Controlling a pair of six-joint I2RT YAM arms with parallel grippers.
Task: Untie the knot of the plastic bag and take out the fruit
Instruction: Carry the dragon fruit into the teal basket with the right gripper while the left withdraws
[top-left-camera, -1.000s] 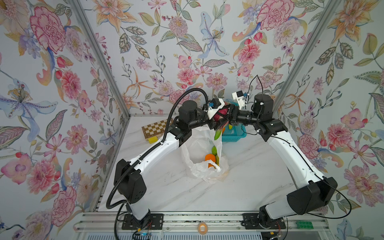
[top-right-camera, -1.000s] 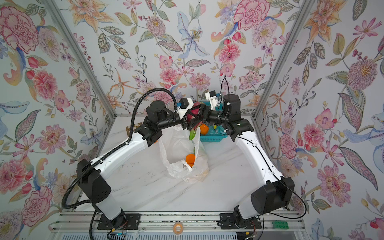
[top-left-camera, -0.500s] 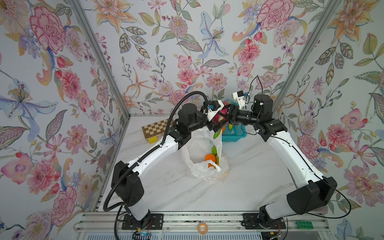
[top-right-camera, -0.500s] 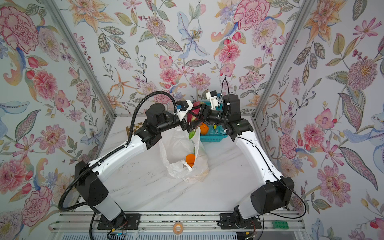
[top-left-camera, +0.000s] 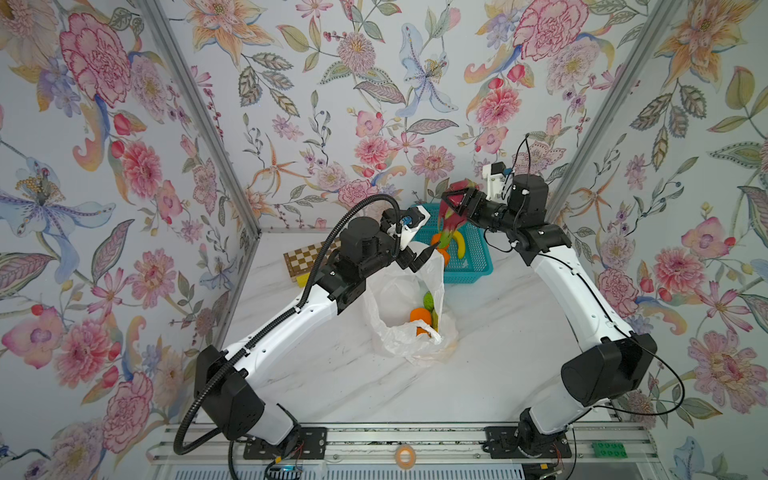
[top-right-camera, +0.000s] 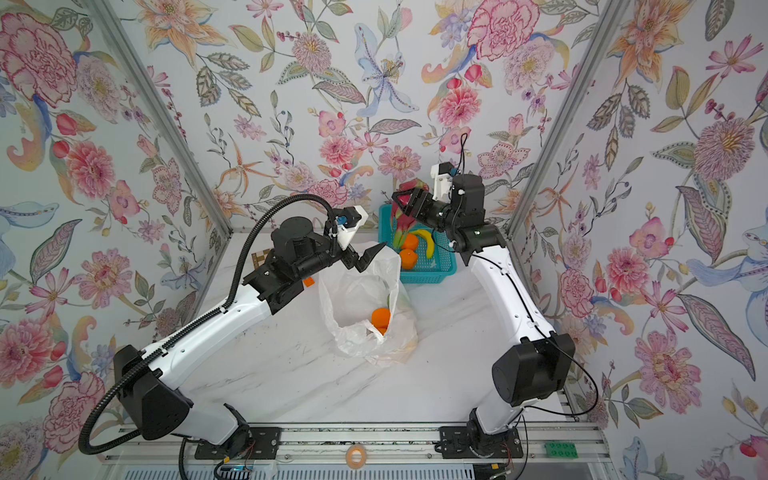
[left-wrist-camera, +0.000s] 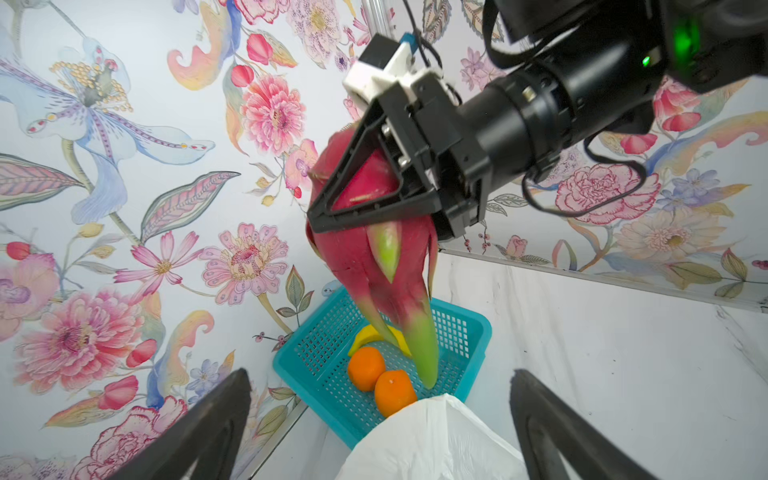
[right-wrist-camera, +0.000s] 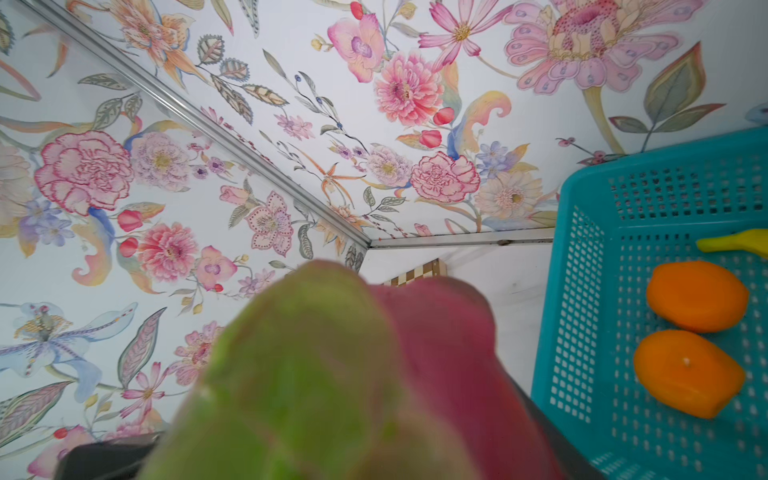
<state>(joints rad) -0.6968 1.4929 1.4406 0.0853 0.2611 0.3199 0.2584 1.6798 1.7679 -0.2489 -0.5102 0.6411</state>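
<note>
I see a white marble-look table. Lying directly on it: the plastic bag near centre, a teal basket just beside it at 1 o'clock, and a checkerboard at 10 o'clock, partly hidden.

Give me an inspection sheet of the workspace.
Surface: white marble table, no spills seen.
Job's things: plastic bag open, no knot seen, orange and green fruit inside; dragon fruit above teal basket holding two oranges, banana.
Clutter: checkerboard, yellow block back left; tape ring on front rail.
Grippers: left gripper open, empty, near the bag's rim; right gripper shut on dragon fruit.
Cables: black conduit along left arm, thin wire on right arm.
Surroundings: floral walls.
</note>
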